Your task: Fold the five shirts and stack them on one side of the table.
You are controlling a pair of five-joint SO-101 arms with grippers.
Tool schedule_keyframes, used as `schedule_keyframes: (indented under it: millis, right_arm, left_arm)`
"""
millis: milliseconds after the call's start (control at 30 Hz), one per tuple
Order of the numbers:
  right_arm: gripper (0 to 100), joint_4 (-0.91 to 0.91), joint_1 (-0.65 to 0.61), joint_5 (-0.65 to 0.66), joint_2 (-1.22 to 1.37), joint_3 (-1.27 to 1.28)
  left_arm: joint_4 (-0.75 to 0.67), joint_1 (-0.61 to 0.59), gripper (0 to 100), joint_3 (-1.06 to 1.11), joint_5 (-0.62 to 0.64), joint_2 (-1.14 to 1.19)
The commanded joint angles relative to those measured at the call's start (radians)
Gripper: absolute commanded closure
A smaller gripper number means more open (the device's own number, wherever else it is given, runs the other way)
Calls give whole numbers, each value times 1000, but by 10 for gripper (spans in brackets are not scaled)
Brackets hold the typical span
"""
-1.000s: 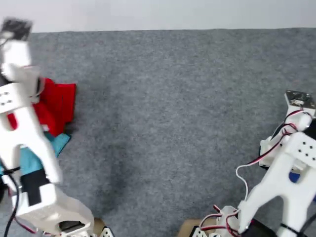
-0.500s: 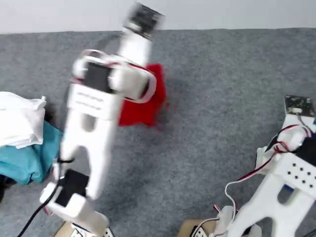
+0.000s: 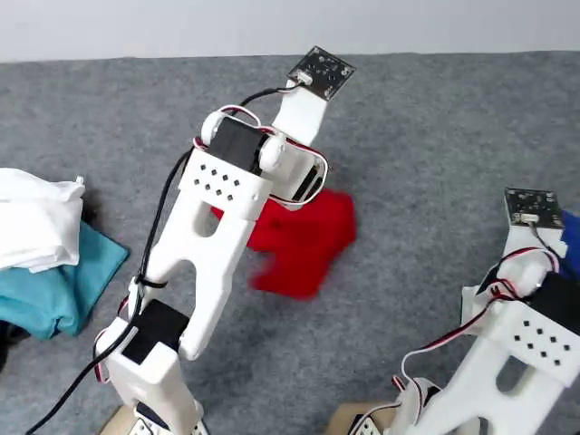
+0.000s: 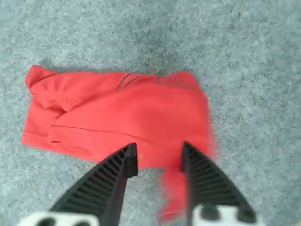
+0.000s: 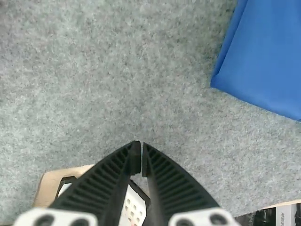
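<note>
right pincer (image 5: 141, 146) was closed low over the counter (image 3: 435, 136), blue shirt (image 5: 268, 56) just beside | left pincer (image 4: 159, 153) hung open above the crumpled red shirt (image 4: 122, 117) at mid-counter | judged best: pinch one hem layer, pull flat before folding

Grey felt tabletop (image 3: 435, 136) spans whole scene, fuzzy all over. Pale wall (image 3: 136, 27) along far edge. Tan board (image 3: 344, 419) pokes in at near edge.
</note>
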Motion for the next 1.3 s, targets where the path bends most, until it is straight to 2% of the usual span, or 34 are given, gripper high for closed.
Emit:
schedule_keyframes:
  millis: [0,167,467,733,800,1000,1133,1267]
  right_arm:
    - [990,41,-13,15,-15,-3]
    - [990,41,-84,15,-15,-5]
    - [990,39,-481,-34,13,-6]
    - [989,1,-740,-41,262,-129]
    - [974,8,-782,-41,338,-181]
    - [819,33,-877,-91,507,-222]
    - [809,5,-963,-94,572,-218]
    - [809,-10,-978,-92,648,-218]
  left_arm:
    - [41,-5,801,-79,12,-14]
    - [44,-78,798,-117,11,-15]
    - [43,-443,801,-113,-17,-6]
    - [44,-704,801,-111,-52,-6]
    - [44,-741,801,-101,-52,-9]
    - [44,-766,801,27,-77,-14]
    - [41,-766,802,82,-75,-14]
    - [40,-766,802,91,-72,-6]
